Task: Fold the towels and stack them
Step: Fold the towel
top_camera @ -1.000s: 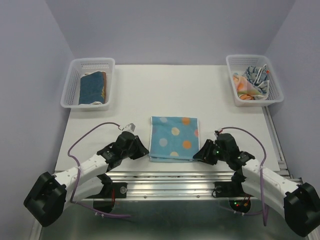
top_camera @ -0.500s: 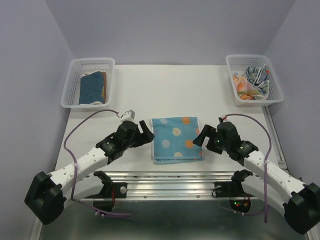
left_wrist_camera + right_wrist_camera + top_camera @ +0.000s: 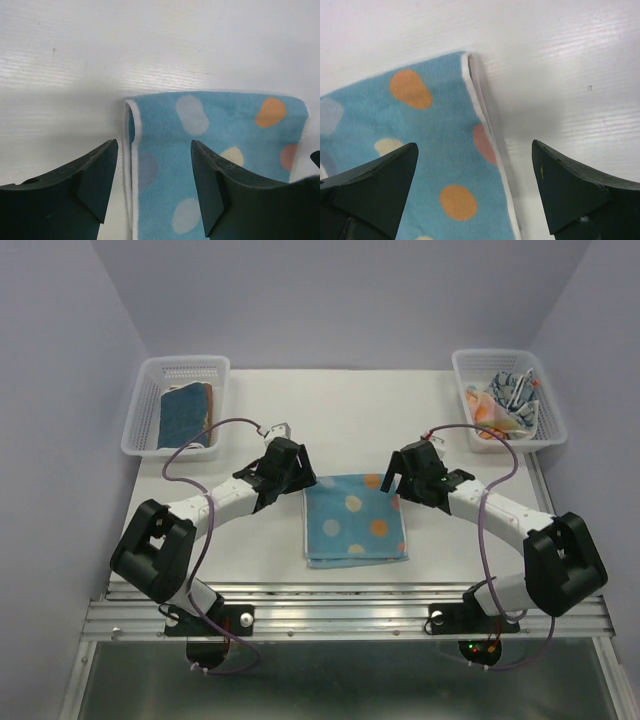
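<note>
A blue towel with coloured polka dots [image 3: 354,520] lies folded flat at the middle of the table, its layered white edges showing. My left gripper [image 3: 300,480] hovers open over its far left corner; in the left wrist view the towel [image 3: 215,130] has its left edge between the gripper's [image 3: 152,167] fingers [image 3: 95,185]. Over the far right corner my right gripper [image 3: 398,478] stands wide open. In the right wrist view the towel's [image 3: 420,135] right edge runs between that gripper's [image 3: 475,167] fingers [image 3: 570,185]. Neither holds anything.
A white mesh basket [image 3: 148,390] at the back left holds folded towels [image 3: 185,415] in blue and brown. Another white basket [image 3: 470,375] at the back right holds crumpled patterned towels [image 3: 505,405]. Purple cables loop off both arms.
Both grippers opened and moved from the towel's near corners away from the bases to its far corners. The towel stays flat, shifted slightly.
</note>
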You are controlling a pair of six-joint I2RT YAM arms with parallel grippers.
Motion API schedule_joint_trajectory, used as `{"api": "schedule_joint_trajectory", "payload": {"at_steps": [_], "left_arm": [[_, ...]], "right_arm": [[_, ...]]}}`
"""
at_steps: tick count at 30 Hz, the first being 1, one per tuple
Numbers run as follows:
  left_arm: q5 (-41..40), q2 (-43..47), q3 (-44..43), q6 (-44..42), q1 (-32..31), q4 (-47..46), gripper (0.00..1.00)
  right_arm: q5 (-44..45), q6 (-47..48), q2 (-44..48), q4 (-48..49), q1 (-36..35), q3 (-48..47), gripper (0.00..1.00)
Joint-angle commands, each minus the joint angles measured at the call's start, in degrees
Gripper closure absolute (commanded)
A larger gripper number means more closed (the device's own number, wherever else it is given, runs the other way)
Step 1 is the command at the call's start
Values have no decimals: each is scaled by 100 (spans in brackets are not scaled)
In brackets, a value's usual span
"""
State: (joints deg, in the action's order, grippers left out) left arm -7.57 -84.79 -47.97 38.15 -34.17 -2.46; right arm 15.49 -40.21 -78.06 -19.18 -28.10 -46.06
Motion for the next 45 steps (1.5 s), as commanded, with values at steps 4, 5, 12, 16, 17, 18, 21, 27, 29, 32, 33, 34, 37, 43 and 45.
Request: {"api": "schedule_joint_trajectory", "payload": {"at_steps": [4, 5, 12, 16, 17, 18, 21, 27, 29, 32, 33, 34, 37, 43, 45], "left_arm": [[247, -556, -336, -352, 394, -255, 30], [248, -712, -354, -378, 411, -272, 30], [458, -1451, -714, -554, 508, -396, 50], [564, -1698, -749, -572, 596, -396, 83], [573, -1716, -749, -581, 605, -396, 100], [581, -1725, -741, -598, 605, -396, 100], [678, -1637, -618, -633, 605, -553, 100], [591, -1505, -556, -660, 605, -633, 100], [582, -1505, -556, -660, 605, -633, 100], [538, -1470, -565, -642, 605, -642, 100], [503, -1444, -565, -634, 605, -642, 100], [494, -1443, -547, -633, 605, -651, 100], [441, -1373, -503, -642, 605, -721, 100], [379, -1320, -512, -695, 614, -782, 100], [362, -1320, -556, -704, 631, -782, 100]], "right_arm": [[499, 399, -973, 213, 146, -851, 0], [499, 417, -1078, 213, 155, -895, 1], [315, 689, -1808, 371, 383, -1317, 5], [166, 742, -2072, 441, 507, -1423, 12], [70, 742, -2125, 467, 542, -1440, 15], [8, 751, -2143, 520, 560, -1432, 18], [-238, 830, -2161, 669, 586, -1370, 28], [-546, 1032, -2134, 1073, 604, -1309, 40], [-582, 1050, -2152, 1092, 621, -1335, 44], [-503, 1015, -2204, 1030, 621, -1370, 52], [-468, 1023, -2213, 1030, 621, -1362, 54], [-459, 1024, -2231, 1039, 621, -1353, 54], [-398, 1024, -2283, 1057, 621, -1335, 60], [-318, 1032, -2512, 1057, 630, -1440, 77], [-371, 1067, -2512, 1109, 621, -1449, 88]]}}
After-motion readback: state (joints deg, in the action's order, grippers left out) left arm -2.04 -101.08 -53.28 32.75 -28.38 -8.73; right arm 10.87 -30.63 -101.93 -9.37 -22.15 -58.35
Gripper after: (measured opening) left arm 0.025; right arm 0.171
